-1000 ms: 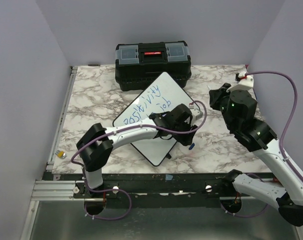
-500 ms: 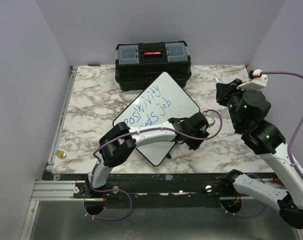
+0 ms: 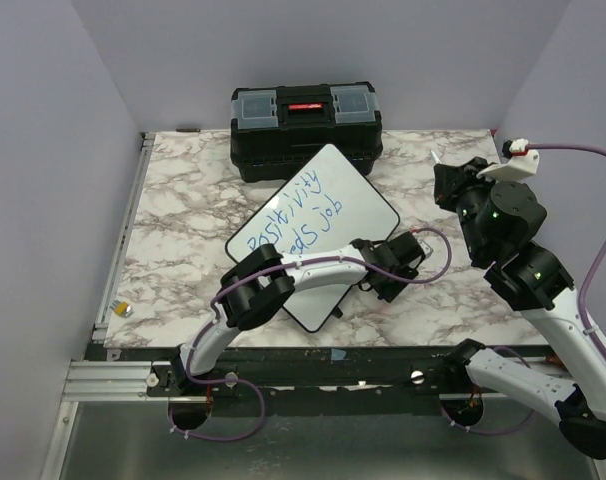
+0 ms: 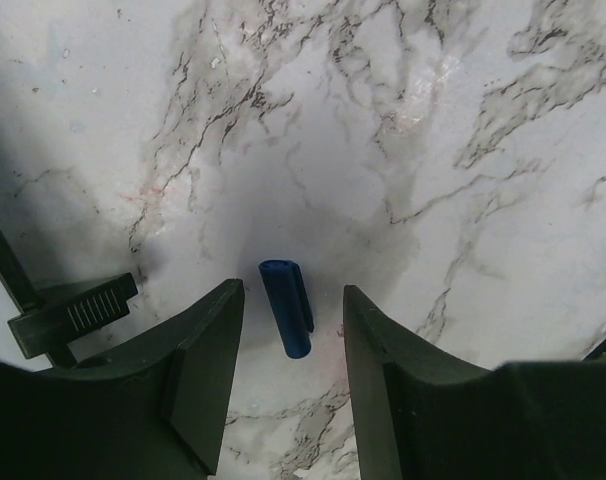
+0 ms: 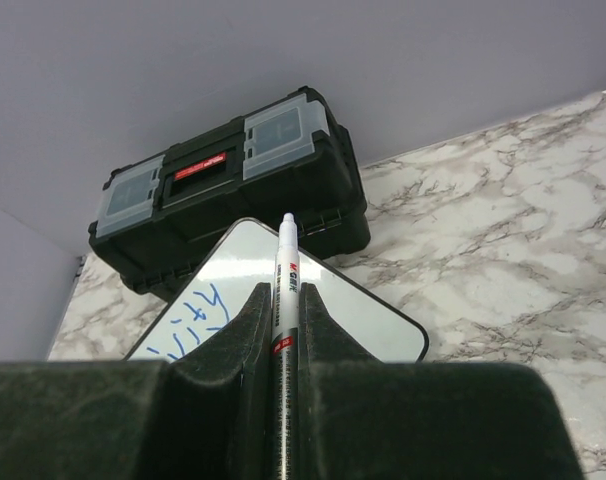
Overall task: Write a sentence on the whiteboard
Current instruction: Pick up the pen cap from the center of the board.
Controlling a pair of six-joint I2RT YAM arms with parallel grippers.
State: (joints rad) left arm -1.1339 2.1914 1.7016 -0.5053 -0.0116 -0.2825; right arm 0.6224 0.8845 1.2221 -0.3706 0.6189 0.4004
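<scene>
My left gripper (image 4: 291,300) hangs low over the marble table (image 3: 183,190), just right of the whiteboard (image 3: 358,190). Its jaws are apart, and a small blue cap (image 4: 288,318) lies between them, not touching. My right gripper (image 5: 283,295) squeezes a white marker (image 5: 286,250). The whiteboard lies in front of the black toolbox (image 3: 305,130), with the blue sentence (image 3: 298,215) on it.
</scene>
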